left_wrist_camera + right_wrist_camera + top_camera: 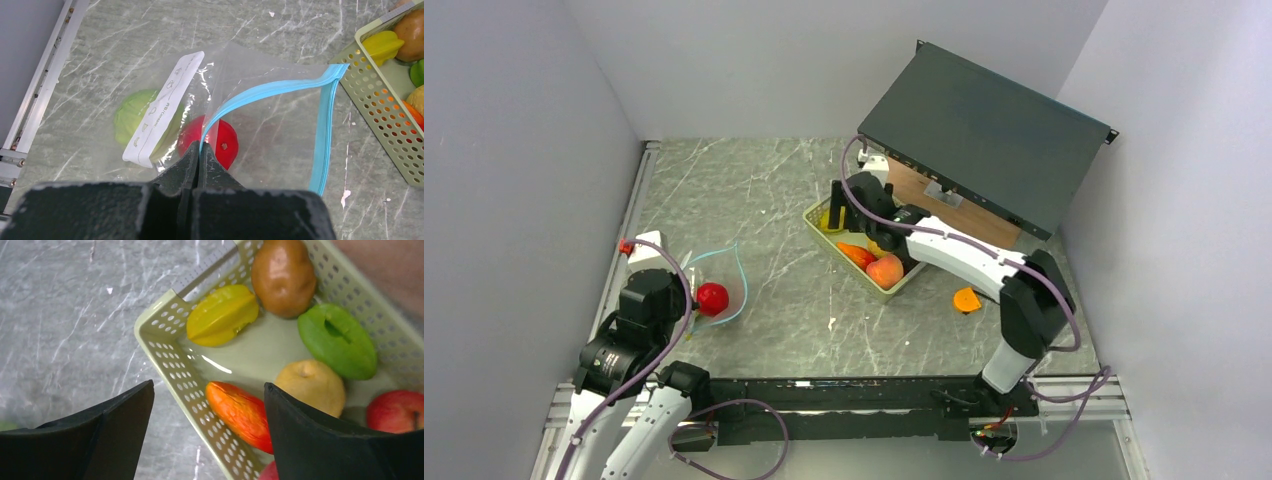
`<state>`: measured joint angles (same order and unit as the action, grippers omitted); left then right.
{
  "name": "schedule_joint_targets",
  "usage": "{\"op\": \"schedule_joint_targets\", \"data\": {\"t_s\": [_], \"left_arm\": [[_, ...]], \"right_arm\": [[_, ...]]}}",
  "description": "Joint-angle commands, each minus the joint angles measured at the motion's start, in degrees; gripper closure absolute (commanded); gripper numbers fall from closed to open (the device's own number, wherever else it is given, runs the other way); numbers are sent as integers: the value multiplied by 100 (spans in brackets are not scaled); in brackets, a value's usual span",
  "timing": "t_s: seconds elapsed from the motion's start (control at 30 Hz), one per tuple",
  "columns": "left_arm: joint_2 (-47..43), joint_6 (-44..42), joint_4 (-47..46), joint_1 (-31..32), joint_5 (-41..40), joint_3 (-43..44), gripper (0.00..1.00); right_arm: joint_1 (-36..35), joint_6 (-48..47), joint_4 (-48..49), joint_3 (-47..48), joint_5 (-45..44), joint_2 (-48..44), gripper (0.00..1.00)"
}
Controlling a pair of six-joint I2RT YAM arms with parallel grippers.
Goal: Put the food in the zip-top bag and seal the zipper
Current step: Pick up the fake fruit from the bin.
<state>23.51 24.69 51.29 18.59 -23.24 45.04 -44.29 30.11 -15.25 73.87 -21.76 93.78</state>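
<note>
We see a grey marbled bench (774, 200) walled in by pale panels. At its far right a big dark grey metal case (984, 130) leans tilted over a brown board.

The right arm reaches out to a pale green perforated plastic basket (165, 347) standing just in front of that case. Its right claw (209, 387) hangs over the basket's far end with its jaws spread wide and nothing between them.

Well apart from the basket, at the left, is the clear, floppy plastic zip-top bag (270, 125), held up at its gaping mouth. The left claw (198, 150) is clamped tight on the bag's mouth edge, where the strip runs into the jaws.

Most of the food is in the basket:
- a brown potato (284, 275)
- a green lobed fruit (337, 340)
- a yellow star fruit (222, 315)
- a pale yellow round fruit (310, 385)
- an orange-red long piece (240, 412)
- a red apple (397, 410)

In the bag, just beyond the left claw, sits a round red toy fruit (227, 142). A pale green leafy vegetable (132, 117) shows through the plastic beside it. We cannot tell whether it lies inside or beneath.

The zipper (320, 145), a thin teal-blue strip, rims the open mouth. A white printed label (162, 107) crosses the bag. A small flat orange piece (966, 299) lies on the bench right of the basket.
</note>
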Motion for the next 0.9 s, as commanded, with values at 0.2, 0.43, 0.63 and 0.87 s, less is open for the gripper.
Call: {"op": "schedule_joint_targets", "data": {"t_s": [0.2, 0.43, 0.63, 0.87], "left_arm": [[39, -39, -172, -6, -39, 168, 100], [10, -30, -172, -15, -48, 179, 100], [56, -88, -216, -57, 54, 172, 100], [57, -114, -233, -101, 98, 159, 100]], "right_arm": [[-20, 3140, -53, 739, -853, 1208, 17], [64, 3662, 859, 167, -941, 1391, 26], [114, 3452, 1374, 93, -971, 1696, 31], [124, 3288, 1678, 205, -1252, 2147, 28]]}}
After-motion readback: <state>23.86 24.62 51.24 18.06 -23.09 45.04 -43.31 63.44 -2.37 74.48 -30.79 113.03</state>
